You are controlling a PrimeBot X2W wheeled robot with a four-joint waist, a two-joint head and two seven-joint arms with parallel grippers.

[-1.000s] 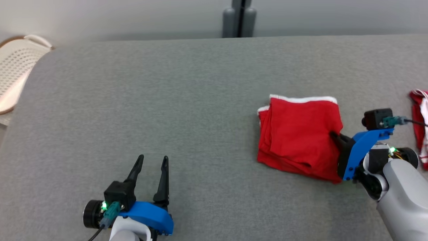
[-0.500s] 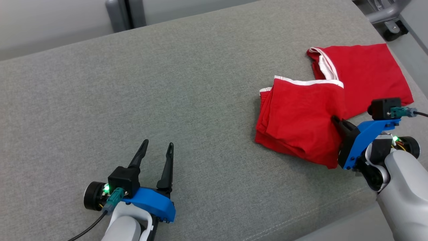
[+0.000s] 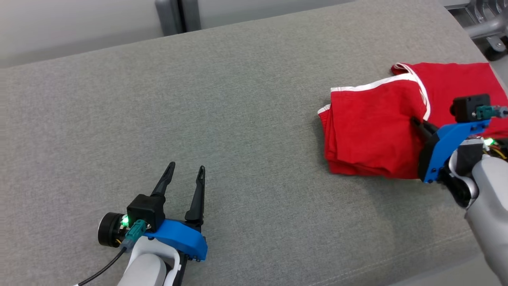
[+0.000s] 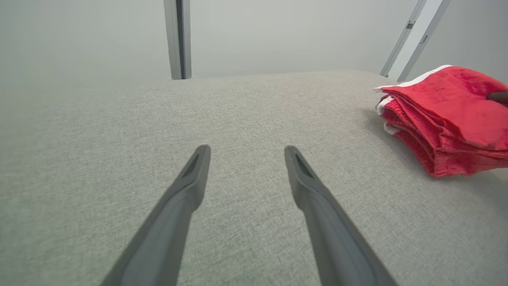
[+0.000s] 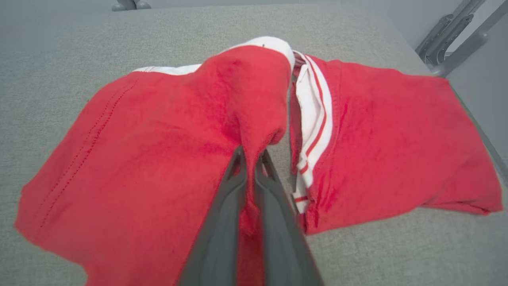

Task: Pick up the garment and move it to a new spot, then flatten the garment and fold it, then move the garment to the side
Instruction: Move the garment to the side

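Nearest, at the lower left of the head view: left gripper (image 3: 187, 165), fingers spread wide apart, nothing between them, poised over the bare grey padded surface (image 3: 238, 99). Same wide spread in the left wrist view (image 4: 247, 150), with the folded red garment (image 4: 448, 115) well off to the right, clear of these jaws.

Farther along on the right: right gripper (image 3: 416, 120), jaws pinched almost together on the right-hand edge of the garment (image 3: 369, 127), fingertips buried in the cloth. In the right wrist view (image 5: 251, 153), a ridge of red fabric squeezed between the two dark fingers (image 5: 222, 222) and raised in a hump above them. Rest of the garment (image 5: 139, 159) spreading left and down onto the surface, white trim along its far edge.

Just beyond and right of the grip: a second red garment (image 3: 456, 83) lying flat, its white striped band (image 5: 313, 119) just beside the pinched fold; touching or not, cannot tell. Farther still, a grey post (image 3: 174, 16) behind the surface and metal tubing (image 3: 486, 28) at the far right corner.

Against a second ago: whole head view swung round, a turn of the camera. Same tight pinch on the garment, left jaws just as wide. Then, a strip of bare grey between the two red garments; now the folded one drawn up beside the other's band.
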